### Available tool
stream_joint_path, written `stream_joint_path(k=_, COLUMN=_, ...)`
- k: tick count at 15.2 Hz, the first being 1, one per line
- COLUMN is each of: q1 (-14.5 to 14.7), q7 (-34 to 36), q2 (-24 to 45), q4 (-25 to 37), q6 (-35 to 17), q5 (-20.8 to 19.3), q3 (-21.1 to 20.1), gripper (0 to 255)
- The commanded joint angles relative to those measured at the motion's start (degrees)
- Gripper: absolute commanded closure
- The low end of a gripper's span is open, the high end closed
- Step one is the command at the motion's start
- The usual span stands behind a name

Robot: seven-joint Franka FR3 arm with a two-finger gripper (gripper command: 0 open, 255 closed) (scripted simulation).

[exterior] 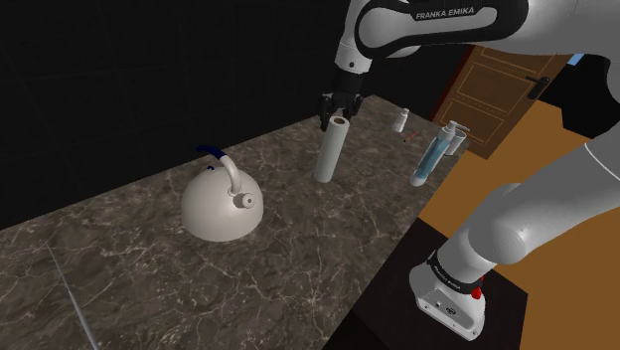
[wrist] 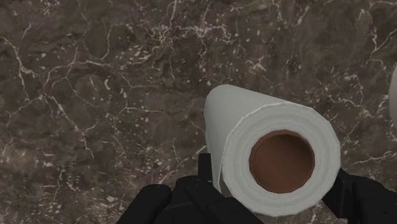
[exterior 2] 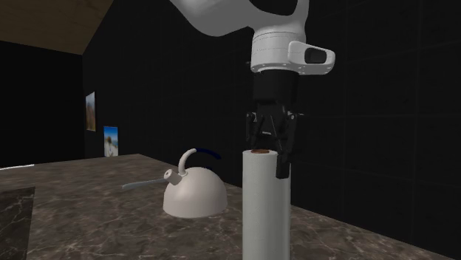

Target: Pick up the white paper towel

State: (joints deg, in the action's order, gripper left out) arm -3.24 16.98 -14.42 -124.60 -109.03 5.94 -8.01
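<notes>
Black area lies behind a dark, veined marble table (exterior: 119,268), with a wooden door (exterior: 487,89) far right. The white paper towel (exterior: 329,151) stands upright near the table's far edge, long axis vertical, right of a white kettle (exterior: 221,204). The fingers (exterior 2: 283,164) come straight down and clasp its top on either side. Its base rests on the table, so the coming move is a straight lift.

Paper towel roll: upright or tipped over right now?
Upright: the paper towel roll stands on end on the veined counter, brown core opening facing up.
</notes>
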Motion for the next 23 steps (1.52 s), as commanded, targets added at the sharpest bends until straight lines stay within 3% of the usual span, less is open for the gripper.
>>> stream_joint_path(k=1, q1=-0.01, q7=-0.03, q2=0.0, q4=-0.12, q6=-0.14, q5=0.0, q3=0.01, gripper=255)
stream_joint_path(k=9, q1=0.01, q7=0.0, q2=0.12, q4=-0.08, q6=-0.22, q5=-0.01, q3=0.0, gripper=255)
stream_joint_path(k=23, q1=-0.14, q7=0.61, q2=-0.57, q4=10.04, q6=10.57, q5=-0.29, q3=0.35, gripper=255)
